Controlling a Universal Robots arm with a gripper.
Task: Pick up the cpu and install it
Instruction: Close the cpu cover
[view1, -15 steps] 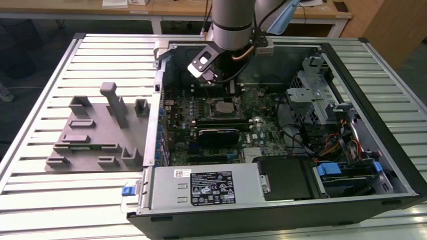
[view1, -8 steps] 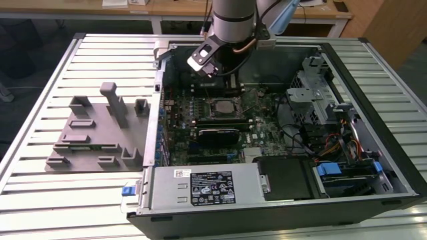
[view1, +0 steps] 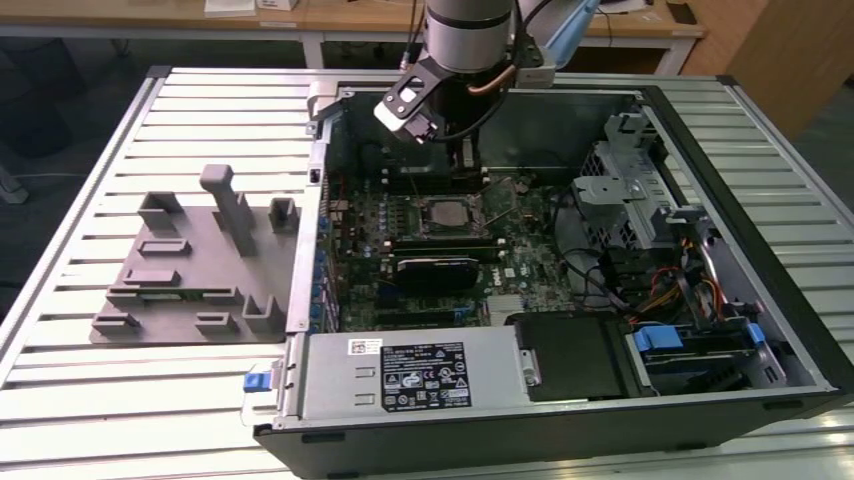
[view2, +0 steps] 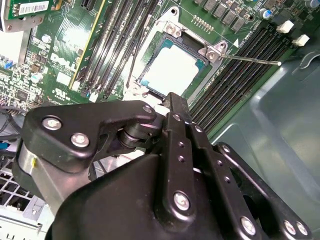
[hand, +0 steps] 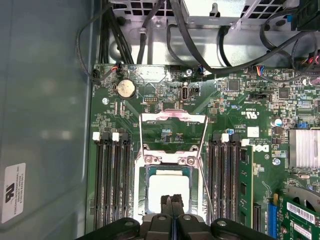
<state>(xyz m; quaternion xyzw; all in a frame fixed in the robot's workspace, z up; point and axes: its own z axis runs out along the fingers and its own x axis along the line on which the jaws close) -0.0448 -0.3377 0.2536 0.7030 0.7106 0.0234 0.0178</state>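
**Cpu in its socket, closed hand just above it**

An open computer case lies flat on the slatted metal desk. It covers the middle of the desk and the side toward the exterior view's right. A grey holder tray sits beside the case, nearer the desk's edge on the exterior view's left.

The arm reaches down into the case from the desk's far edge. Its hand hangs over the green motherboard.

The cpu lies flat inside the socket, its silvery top bright in both wrist views. The socket's retaining frame is flipped open and stands clear of the chip. A thin metal lever sticks out sideways from one corner of the socket. Rows of dark memory slots run along both sides of the socket.

In the first wrist view the hand shows its two fingers pressed together with only a thin seam between them. They grip nothing. The fingertips sit over the near edge of the cpu. In the second wrist view the hand is just beside that same edge. Whether the tips touch the metal top cannot be told.
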